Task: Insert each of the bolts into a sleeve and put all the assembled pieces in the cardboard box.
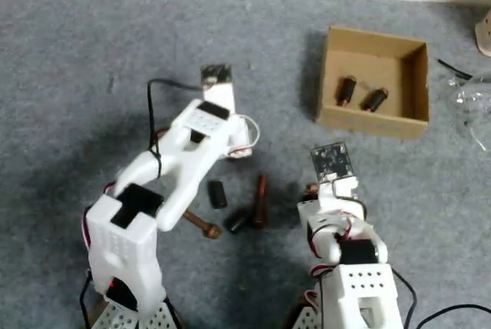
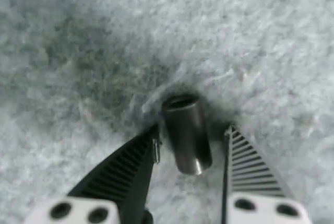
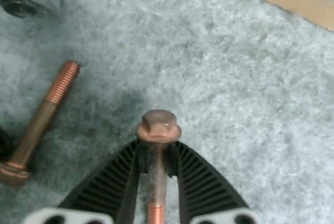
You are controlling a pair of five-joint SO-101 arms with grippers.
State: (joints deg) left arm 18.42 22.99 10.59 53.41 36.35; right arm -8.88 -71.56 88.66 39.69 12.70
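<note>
- Left arm (image 1: 165,179): nearest the high camera, slanting from the near edge over the grey carpet (image 1: 69,76) toward the middle.
- Right arm (image 1: 349,264): beside it on the box side, wrist bent down.
- Cardboard box (image 1: 374,124): open-topped, on the carpet beyond the right arm; two assembled pieces (image 1: 347,90) lie inside, close together.
- Right gripper (image 3: 156,148): clenched on a copper bolt (image 3: 159,127); the shank runs between the fingers, flanged head just past the tips.
- Left gripper (image 2: 192,130): released, fingers standing either side of a black sleeve (image 2: 187,132) on the carpet, a narrow gap on each side; the sleeve's open end points away from the wrist.
- Second bolt (image 1: 261,199): lies on the carpet between the arms, head end beside a dark sleeve (image 1: 236,223).
- Third bolt (image 1: 201,223): partly hidden under the left arm, head showing.
- Loose sleeve (image 1: 218,193): on the carpet just beside the left arm, apart from both loose bolts.
</note>
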